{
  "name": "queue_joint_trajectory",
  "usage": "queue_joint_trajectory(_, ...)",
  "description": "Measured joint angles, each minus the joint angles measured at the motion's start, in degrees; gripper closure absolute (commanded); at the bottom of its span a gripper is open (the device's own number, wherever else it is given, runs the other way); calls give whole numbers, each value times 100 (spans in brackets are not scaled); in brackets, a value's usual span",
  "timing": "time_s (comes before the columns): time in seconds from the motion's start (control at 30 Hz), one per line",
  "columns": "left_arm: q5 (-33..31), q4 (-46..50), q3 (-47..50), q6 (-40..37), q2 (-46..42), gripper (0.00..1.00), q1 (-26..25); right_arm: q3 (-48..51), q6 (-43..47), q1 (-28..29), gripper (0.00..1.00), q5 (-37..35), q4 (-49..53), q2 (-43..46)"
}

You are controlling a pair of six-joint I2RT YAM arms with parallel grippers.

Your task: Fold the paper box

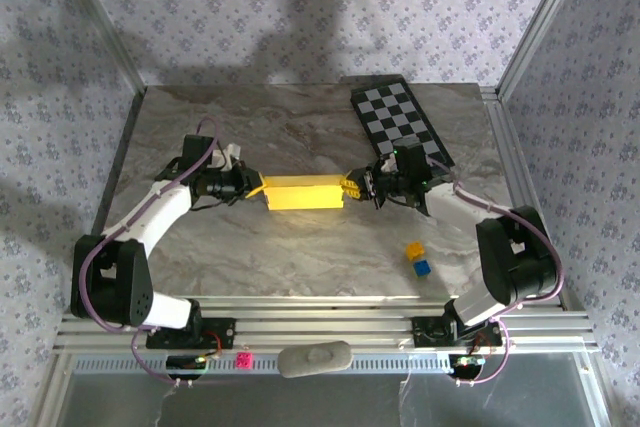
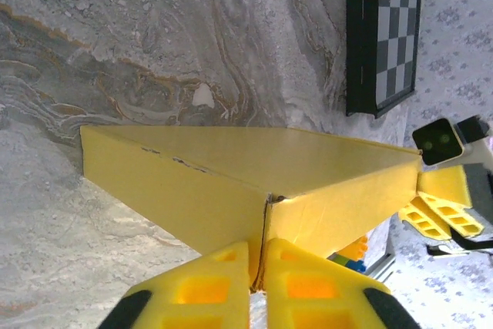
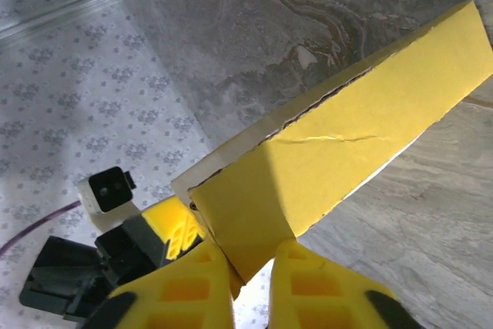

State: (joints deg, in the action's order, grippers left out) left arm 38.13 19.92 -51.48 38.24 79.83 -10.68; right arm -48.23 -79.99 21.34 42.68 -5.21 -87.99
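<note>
Left gripper: fingers were pressed together on the paper box, at its end farther from the chequered board.
Right gripper: pinched the box end nearer the board.
Box place: lay near-left of the board, spanning both grippers.
Handling: judged light, thin, easily creased; best held by the ends, not the faces.

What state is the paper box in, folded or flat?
Folded: the paper box shows top and side faces, with left gripper and right gripper pinching its ends.
</note>
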Motion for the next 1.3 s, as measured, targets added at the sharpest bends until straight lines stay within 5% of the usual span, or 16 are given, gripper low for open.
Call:
queue_joint_trajectory(0.47,-844,680,1270,260,-608,49,-761,-389,3187,-114,25,-863,3856,175)
queue_joint_trajectory(0.5,-940,765,1279,293,-649,40,-761,-435,3335,-122,12,-986,4037,192)
queue_joint_trajectory(0.53,-1023,807,1276,321,-715,14,-761,-490,3464,-125,1,-1113,4179,227)
queue_joint_trajectory(0.57,-1130,857,1261,339,-837,1,-758,-560,3606,-136,1,-1252,4312,308)
queue_joint_trajectory(0.73,-1781,1196,765,494,-1471,0,-562,-1012,4168,-262,1,-2688,4723,1427)
queue_joint_trajectory(0.83,-2629,1346,435,584,-2063,1,-328,-1062,4319,-321,0,-4277,4776,2699)
queue_joint_trajectory(1.0,-5394,1801,138,820,-2785,1,-605,715,4870,-466,0,-6830,3176,4564)
queue_joint_trajectory(1.13,-6714,1051,953,-330,-2951,0,-820,2559,5794,-551,0,-7517,2017,4430)
queue_joint_trajectory(1.3,-6741,-529,2345,-1930,-2538,0,-437,3051,6620,-778,0,-7427,706,3213)
